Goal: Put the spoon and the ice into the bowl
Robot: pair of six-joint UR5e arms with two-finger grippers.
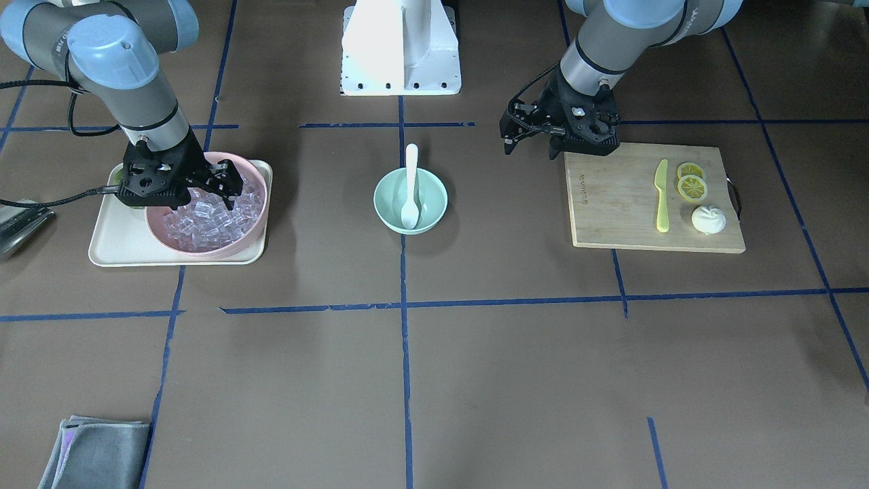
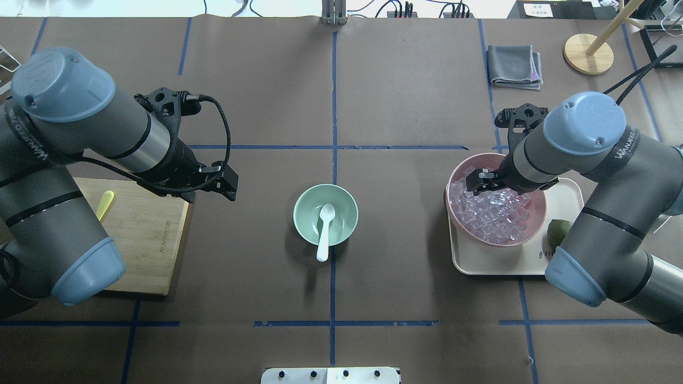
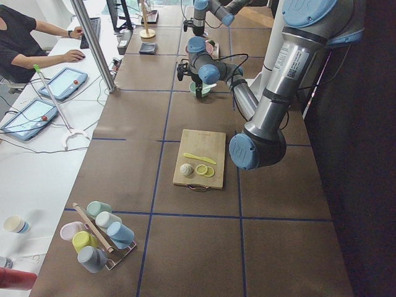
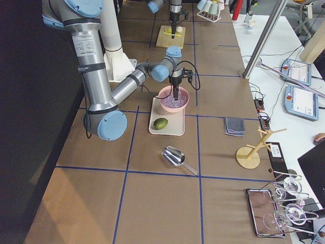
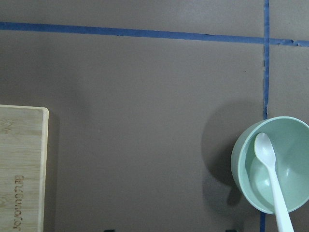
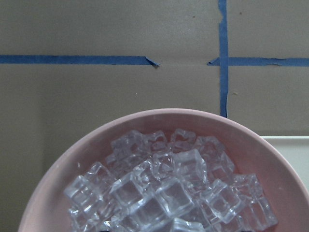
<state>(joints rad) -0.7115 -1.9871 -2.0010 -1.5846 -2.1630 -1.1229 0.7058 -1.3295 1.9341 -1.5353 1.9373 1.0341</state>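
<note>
The white spoon (image 1: 411, 190) lies in the mint-green bowl (image 1: 384, 207) at the table's middle, scoop inside and handle over the rim toward the robot; both also show in the overhead view, spoon (image 2: 324, 230) and bowl (image 2: 307, 201). Many clear ice cubes (image 1: 204, 223) fill the large pink bowl (image 1: 252, 178). My right gripper (image 1: 231, 192) hangs just above the ice at that bowl's inner side, jaws open and empty. My left gripper (image 1: 529, 151) is open and empty above the table, between the mint-green bowl and the cutting board (image 1: 611, 204).
The pink bowl sits on a cream tray (image 1: 115, 246) with a lime (image 2: 557, 232). The board holds a yellow-green knife (image 1: 662, 197), lemon slices (image 1: 691, 183) and a white round piece (image 1: 708, 219). A grey cloth (image 1: 95, 451) and a metal scoop (image 4: 175, 156) lie apart.
</note>
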